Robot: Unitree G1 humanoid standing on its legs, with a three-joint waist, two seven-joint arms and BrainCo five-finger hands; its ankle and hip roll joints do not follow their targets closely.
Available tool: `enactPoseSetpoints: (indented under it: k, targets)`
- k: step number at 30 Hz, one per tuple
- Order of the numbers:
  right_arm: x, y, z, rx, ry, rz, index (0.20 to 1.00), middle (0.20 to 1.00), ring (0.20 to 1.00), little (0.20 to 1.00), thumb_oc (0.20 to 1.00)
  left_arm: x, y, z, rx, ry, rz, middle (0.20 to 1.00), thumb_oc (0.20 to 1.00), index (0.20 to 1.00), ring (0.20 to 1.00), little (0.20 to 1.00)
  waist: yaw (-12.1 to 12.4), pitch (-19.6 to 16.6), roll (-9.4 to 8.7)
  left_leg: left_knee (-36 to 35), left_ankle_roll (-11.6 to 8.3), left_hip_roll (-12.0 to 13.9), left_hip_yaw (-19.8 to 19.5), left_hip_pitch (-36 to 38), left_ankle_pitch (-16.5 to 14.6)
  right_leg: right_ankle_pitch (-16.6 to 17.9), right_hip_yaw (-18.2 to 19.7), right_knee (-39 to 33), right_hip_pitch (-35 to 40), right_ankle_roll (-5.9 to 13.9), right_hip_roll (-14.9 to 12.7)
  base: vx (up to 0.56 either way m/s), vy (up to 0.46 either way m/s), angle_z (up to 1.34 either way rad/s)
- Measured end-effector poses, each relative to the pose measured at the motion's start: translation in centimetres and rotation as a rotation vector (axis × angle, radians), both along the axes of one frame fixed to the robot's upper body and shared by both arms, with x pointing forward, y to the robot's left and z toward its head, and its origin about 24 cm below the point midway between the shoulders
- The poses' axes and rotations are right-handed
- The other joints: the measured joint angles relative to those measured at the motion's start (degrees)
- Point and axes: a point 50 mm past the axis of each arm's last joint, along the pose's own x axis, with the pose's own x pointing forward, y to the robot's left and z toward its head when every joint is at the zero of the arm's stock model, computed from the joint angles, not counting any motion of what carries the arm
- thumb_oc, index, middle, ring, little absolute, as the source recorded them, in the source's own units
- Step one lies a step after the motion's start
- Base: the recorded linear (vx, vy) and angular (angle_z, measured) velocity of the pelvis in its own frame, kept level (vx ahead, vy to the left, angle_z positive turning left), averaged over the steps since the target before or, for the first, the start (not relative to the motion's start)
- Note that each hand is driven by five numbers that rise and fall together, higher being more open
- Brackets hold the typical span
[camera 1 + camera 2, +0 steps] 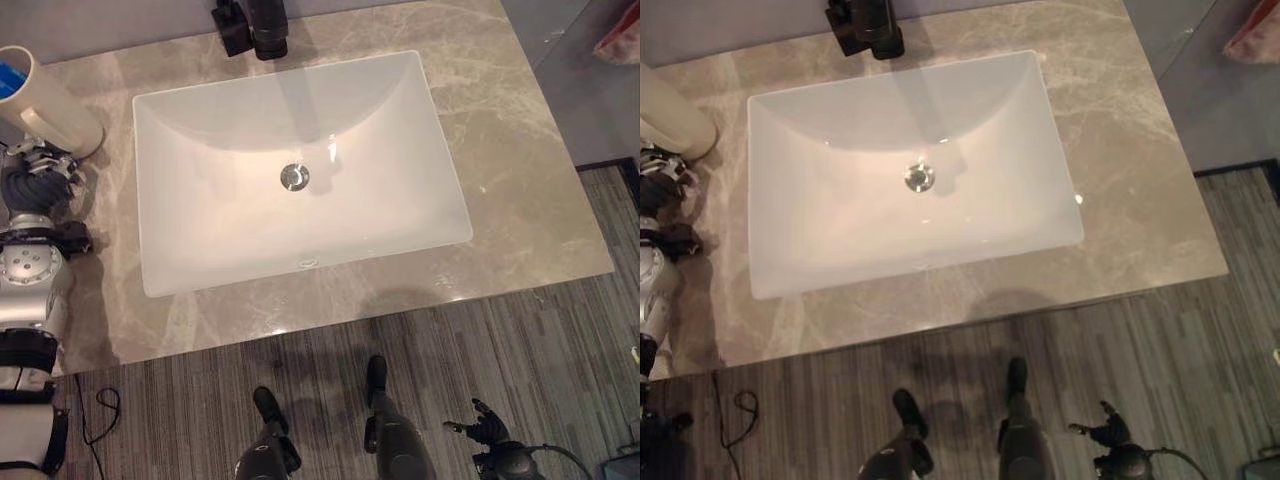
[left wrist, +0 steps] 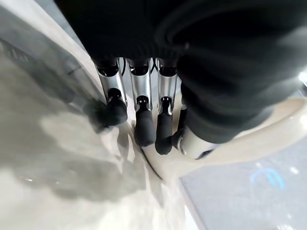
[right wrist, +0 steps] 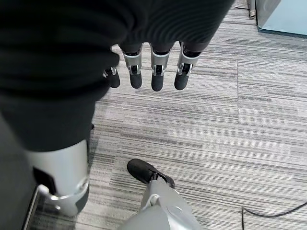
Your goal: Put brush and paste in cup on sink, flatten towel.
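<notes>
A cream cup (image 1: 52, 108) stands at the counter's far left corner, and something blue (image 1: 12, 78) shows in its mouth. My left hand (image 1: 35, 180) rests on the counter just in front of the cup. In the left wrist view its fingers (image 2: 144, 124) are nearly shut, with the dark tips down at the foot of the cup (image 2: 240, 148), not curled round it. My right hand (image 1: 487, 425) hangs low over the carpet at the lower right, fingers (image 3: 158, 72) straight and holding nothing.
A white rectangular sink (image 1: 200, 130) with a metal drain (image 1: 294, 177) fills the middle of the marble counter (image 1: 520, 180). A black faucet (image 1: 258, 25) stands behind it. Something pink (image 1: 620, 40) lies beyond the counter's right end.
</notes>
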Motion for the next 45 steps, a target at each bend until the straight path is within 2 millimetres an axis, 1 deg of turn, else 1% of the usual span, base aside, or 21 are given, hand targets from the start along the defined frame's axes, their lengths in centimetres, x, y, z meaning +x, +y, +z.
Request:
enactPoseSetpoints:
  k: [3, 6, 7, 8, 13, 15, 17, 19, 21, 22, 24, 25, 27, 28, 30, 31, 34, 37, 40, 42, 45]
  targets:
    - [0.1, 0.1, 0.0, 0.001, -0.005, 0.001, 1.000, 1.000, 1.000, 1.000, 1.000, -0.1, -1.0, 0.5, 0.011, -0.034, -0.053, 0.200, 0.200, 0.200, 0.200, 0.200, -0.07, 0.14, -0.23, 0.01, -0.04, 0.00, -0.37, -0.44, 0.04, 0.00, -0.26, 0.00, -0.24, -0.01, 0.00, 0.00, 0.004, 0.04]
    - [0.2, 0.1, 0.1, 0.003, -0.014, 0.003, 1.000, 1.000, 1.000, 1.000, 1.000, -0.8, -2.0, 0.1, 0.037, -0.049, -0.119, 0.200, 0.200, 0.200, 0.200, 0.200, 0.01, 0.16, -0.26, 0.01, -0.05, 0.00, -0.39, -0.44, 0.03, -0.01, -0.30, 0.00, -0.24, -0.01, -0.02, 0.00, 0.000, 0.00]
    - [0.5, 0.2, 0.2, 0.006, -0.025, 0.007, 1.000, 1.000, 1.000, 1.000, 1.000, -1.5, -2.0, -0.3, 0.041, -0.051, -0.135, 0.200, 0.200, 0.200, 0.200, 0.200, 0.03, 0.16, -0.26, 0.00, -0.05, 0.00, -0.38, -0.43, 0.03, -0.01, -0.30, 0.00, -0.25, -0.01, -0.01, 0.00, 0.000, 0.00]
    - [0.6, 0.3, 0.3, 0.007, -0.031, 0.008, 1.000, 1.000, 1.000, 1.000, 1.000, -1.9, -1.8, -0.6, 0.041, -0.050, -0.132, 0.200, 0.200, 0.200, 0.200, 0.200, 0.03, 0.17, -0.26, 0.00, -0.05, 0.00, -0.37, -0.39, 0.03, -0.01, -0.27, 0.00, -0.25, -0.01, -0.02, 0.00, 0.000, 0.00]
    - [0.7, 0.2, 0.4, 0.005, -0.039, 0.007, 1.000, 1.000, 1.000, 1.000, 1.000, -3.0, 0.6, -1.6, 0.025, -0.013, -0.038, 0.200, 0.200, 0.200, 0.200, 0.200, 0.64, 0.21, -0.17, -0.01, -0.09, 0.00, -0.60, -0.40, 0.05, -0.02, -0.31, -0.03, -0.20, 0.00, -0.02, 0.00, 0.000, 0.00]
    - [0.9, 0.3, 0.5, 0.003, -0.047, 0.007, 1.000, 1.000, 1.000, 1.000, 1.000, -3.3, 1.5, -1.7, 0.039, 0.010, -0.003, 0.200, 0.200, 0.200, 0.200, 0.200, 0.62, 0.28, -0.06, -0.01, -0.17, 0.03, -0.60, -0.42, 0.10, -0.02, -0.30, -0.04, -0.25, 0.00, 0.00, 0.00, 0.000, 0.00]
    - [0.7, 0.0, 0.5, -0.007, -0.044, 0.002, 1.000, 1.000, 1.000, 1.000, 1.000, -3.5, 2.5, -1.7, 0.037, 0.035, 0.050, 0.200, 0.200, 0.200, 0.200, 0.200, 0.62, 0.60, 0.51, -0.01, -0.19, 0.05, -0.60, -0.51, 0.11, -0.01, -0.29, -0.04, -0.34, 0.00, 0.02, 0.00, 0.000, 0.00]
    - [0.7, 0.0, 0.5, -0.009, -0.043, 0.002, 1.000, 1.000, 1.000, 1.000, 1.000, -3.3, 3.1, -1.4, 0.023, 0.029, 0.091, 0.200, 0.200, 0.200, 0.200, 0.200, 0.70, 0.76, 0.80, -0.01, -0.23, 0.10, -0.61, -0.97, 0.14, 0.00, -0.28, -0.04, -0.83, -0.01, 0.06, 0.00, 0.000, 0.00]
    - [0.7, 0.0, 0.4, -0.010, -0.039, 0.004, 1.000, 1.000, 1.000, 1.000, 1.000, -2.8, 3.2, -0.4, 0.012, 0.001, 0.111, 0.200, 0.200, 0.200, 0.200, 0.200, 0.82, 0.84, 0.94, 0.01, -0.20, 0.13, -0.70, -2.00, 0.31, 0.16, -0.33, -0.02, -1.73, -0.16, 0.13, 0.00, 0.000, 0.00]
    - [0.8, 0.1, 0.5, -0.010, -0.043, 0.008, 1.000, 1.000, 1.000, 1.000, 1.000, -2.2, 3.2, 0.6, 0.005, -0.022, 0.122, 0.200, 0.200, 0.200, 0.200, 0.200, 0.79, 0.88, 0.91, 0.02, -0.14, 0.14, -0.75, -2.69, 0.47, 0.32, -0.36, -0.01, -2.39, -0.31, 0.15, 0.00, 0.000, 0.00]
    - [1.0, 0.1, 0.6, -0.013, -0.047, 0.017, 1.000, 1.000, 1.000, 1.000, 1.000, -1.4, 2.9, 1.5, 0.005, -0.036, 0.129, 0.200, 0.200, 0.200, 0.200, 0.200, 0.58, 0.88, 0.91, 0.02, -0.13, 0.14, -0.64, -2.89, 0.49, 0.34, -0.31, 0.00, -2.67, -0.34, 0.15, 0.00, 0.000, 0.00]
    - [1.1, 0.1, 0.7, -0.020, -0.045, 0.043, 1.000, 1.000, 1.000, 1.000, 1.000, -0.6, 2.6, 2.5, 0.035, -0.028, 0.139, 0.200, 0.200, 0.200, 0.200, 0.200, 0.34, 0.89, 0.88, 0.02, -0.13, 0.15, -0.65, -3.33, 0.49, 0.34, -0.28, 0.00, -3.06, -0.34, 0.18, 0.00, 0.000, 0.00]
    - [1.3, 0.1, 0.8, -0.028, -0.045, 0.068, 1.000, 1.000, 1.000, 1.000, 1.000, 0.2, 2.5, 3.9, 0.037, -0.039, 0.167, 0.200, 0.200, 0.200, 0.200, 0.200, 0.16, 0.90, 0.82, 0.02, -0.13, 0.15, -0.49, -4.25, 0.51, 0.47, -0.14, 0.00, -4.15, -0.42, 0.19, -0.01, -0.006, -0.03]
    - [1.5, 0.2, 0.8, -0.031, -0.044, 0.085, 1.000, 1.000, 1.000, 1.000, 1.000, 0.5, 2.5, 4.9, 0.038, -0.053, 0.187, 0.200, 0.200, 0.200, 0.200, 0.200, -0.01, 0.94, 0.76, 0.02, -0.10, 0.19, -0.29, -4.85, 0.58, 0.63, 0.01, 0.00, -4.91, -0.47, 0.23, -0.01, -0.006, -0.07]
    - [1.7, 0.5, 0.8, -0.031, -0.042, 0.104, 1.000, 1.000, 1.000, 1.000, 1.000, 0.8, 2.3, 6.0, 0.042, -0.072, 0.196, 0.200, 0.200, 0.200, 0.200, 0.200, -0.02, 1.00, 0.60, 0.02, -0.10, 0.26, 0.31, -5.47, 0.59, 0.77, 0.44, 0.01, -5.83, -0.54, 0.32, -0.01, 0.001, -0.12]
    - [2.0, 0.7, 0.8, -0.031, -0.046, 0.118, 1.000, 1.000, 1.000, 1.000, 1.000, 0.8, 2.3, 6.7, 0.037, -0.092, 0.201, 0.200, 0.200, 0.200, 0.200, 0.200, 0.10, 1.22, 0.25, 0.02, -0.11, 0.27, 0.74, -5.63, 0.59, 0.92, 0.98, 0.01, -6.33, -0.62, 0.38, 0.00, 0.004, -0.16]
    - [2.9, 1.3, 1.2, -0.023, -0.078, 0.148, 1.000, 1.000, 1.000, 1.000, 1.000, 1.2, 1.6, 8.5, 0.048, -0.133, 0.187, 0.200, 0.200, 0.200, 0.200, 0.200, -0.14, 1.27, 0.10, 0.02, -0.13, 0.44, 0.94, -6.72, 0.61, 1.03, 1.18, 0.01, -7.64, -0.70, 0.56, 0.00, -0.001, -0.06]
    - [3.6, 1.9, 1.5, -0.014, -0.106, 0.180, 1.000, 1.000, 1.000, 1.000, 1.000, 1.4, 1.2, 9.4, 0.056, -0.154, 0.180, 0.200, 0.200, 0.200, 0.200, 0.200, -0.13, 1.24, -0.04, 0.02, -0.15, 0.65, 1.18, -7.15, 0.62, 1.12, 1.39, 0.02, -8.21, -0.82, 0.78, 0.01, -0.014, -0.04]
    - [4.6, 3.0, 2.1, 0.008, -0.157, 0.232, 1.000, 1.000, 1.000, 1.000, 1.000, 1.5, 0.9, 10.3, 0.072, -0.166, 0.189, 0.200, 0.200, 0.200, 0.200, 0.200, -0.12, 1.11, -0.62, 0.02, -0.19, 0.92, 1.78, -7.15, 0.64, 1.26, 1.89, 0.01, -8.58, -1.01, 1.05, 0.00, 0.002, -0.08]
    - [5.1, 3.1, 2.4, 0.008, -0.176, 0.239, 1.000, 1.000, 1.000, 1.000, 1.000, 1.5, 0.9, 10.6, 0.067, -0.171, 0.199, 0.200, 0.200, 0.200, 0.200, 0.200, -0.13, 1.18, -0.83, 0.02, -0.19, 0.84, 2.23, -7.15, 0.64, 1.41, 2.51, 0.02, -8.92, -1.16, 1.03, 0.00, 0.000, -0.10]
    - [5.2, 3.2, 2.5, 0.009, -0.178, 0.241, 1.000, 1.000, 1.000, 1.000, 1.000, 1.6, 0.9, 10.5, 0.070, -0.166, 0.203, 0.200, 0.200, 0.200, 0.200, 0.200, -0.44, 1.13, -0.96, 0.03, -0.24, 0.92, 2.27, -7.15, 0.67, 1.44, 2.60, 0.02, -9.07, -1.19, 1.14, 0.00, 0.000, -0.01]
